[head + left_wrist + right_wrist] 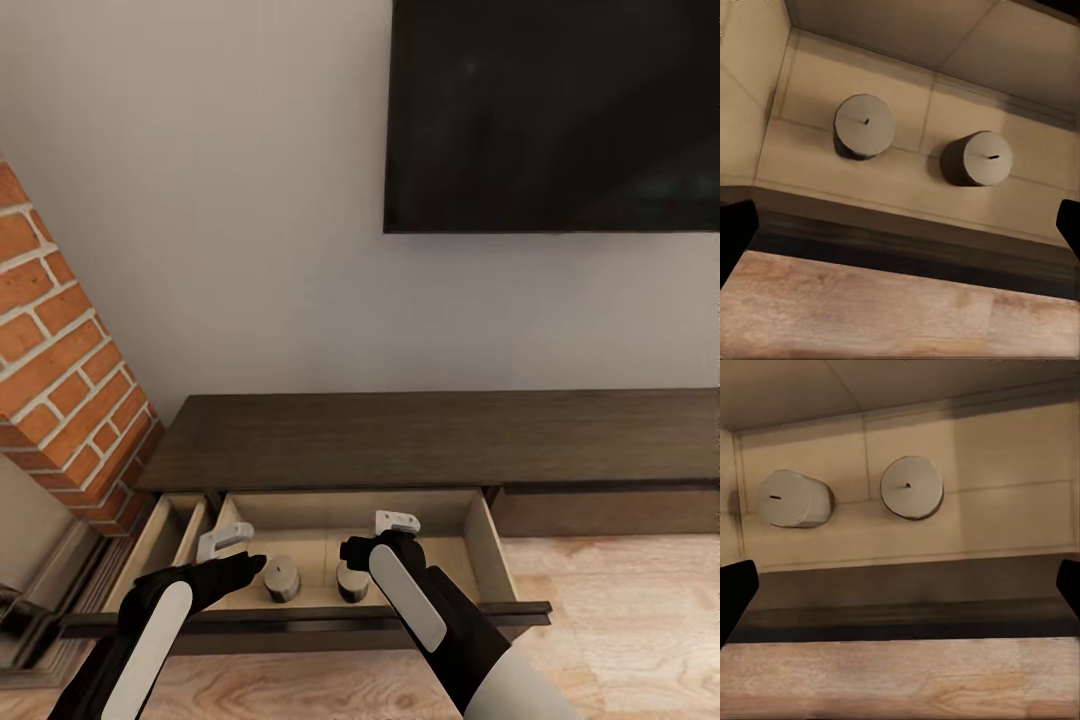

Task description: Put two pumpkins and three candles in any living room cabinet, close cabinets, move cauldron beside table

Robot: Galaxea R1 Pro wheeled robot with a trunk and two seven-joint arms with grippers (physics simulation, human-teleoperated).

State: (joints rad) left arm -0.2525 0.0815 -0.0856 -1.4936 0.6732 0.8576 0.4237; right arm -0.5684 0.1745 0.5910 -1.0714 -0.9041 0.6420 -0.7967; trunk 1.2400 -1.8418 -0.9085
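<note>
Open cabinet point(330, 440) drawer: two candles point(282, 577) beyond both spread jaws.

You see two candles point(282, 578) side by side in the cabinet's point(430, 440) open drawer point(490, 560), below the TV point(555, 115).

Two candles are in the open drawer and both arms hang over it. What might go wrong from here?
1. The left gripper and right gripper sit low near the two candles; pulling out carelessly may tip them.
2. Both stand close to the drawer's front edge, so a hard shove shut may topple them.
3. The drawer itself is still open and easily forgotten.
</note>
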